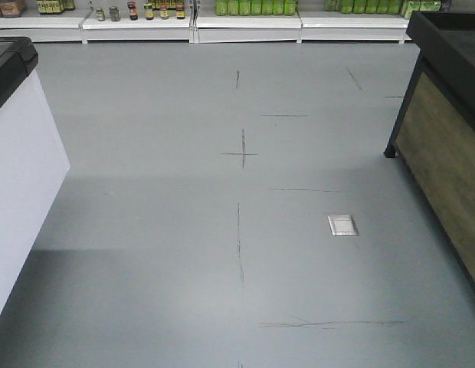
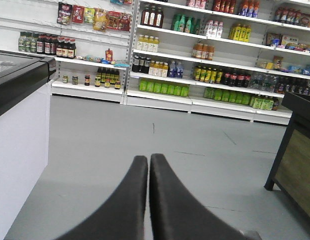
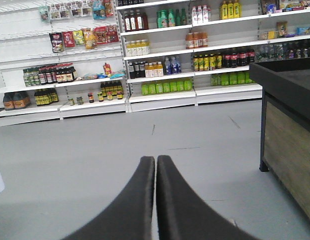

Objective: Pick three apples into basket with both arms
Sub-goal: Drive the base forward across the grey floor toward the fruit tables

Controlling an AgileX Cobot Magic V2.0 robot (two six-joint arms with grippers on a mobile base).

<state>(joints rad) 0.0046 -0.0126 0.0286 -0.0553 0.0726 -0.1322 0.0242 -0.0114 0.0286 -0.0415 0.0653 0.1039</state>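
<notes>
The apples and the basket are out of view in every frame. My left gripper [image 2: 149, 159] is shut, its two black fingers pressed together with nothing between them, held above the grey shop floor [image 2: 195, 140]. My right gripper [image 3: 155, 160] is likewise shut and holds nothing, pointing across the floor toward the shelves. Neither arm shows in the front view, which shows the floor [image 1: 237, 230] and the shop furniture around it.
A white freezer chest with a black rim [image 1: 15, 153] stands at the left. A dark-topped wooden display stand [image 1: 444, 153] is at the right. Stocked shelves [image 2: 205, 60] line the far wall. A small metal floor plate [image 1: 342, 225] lies right of centre.
</notes>
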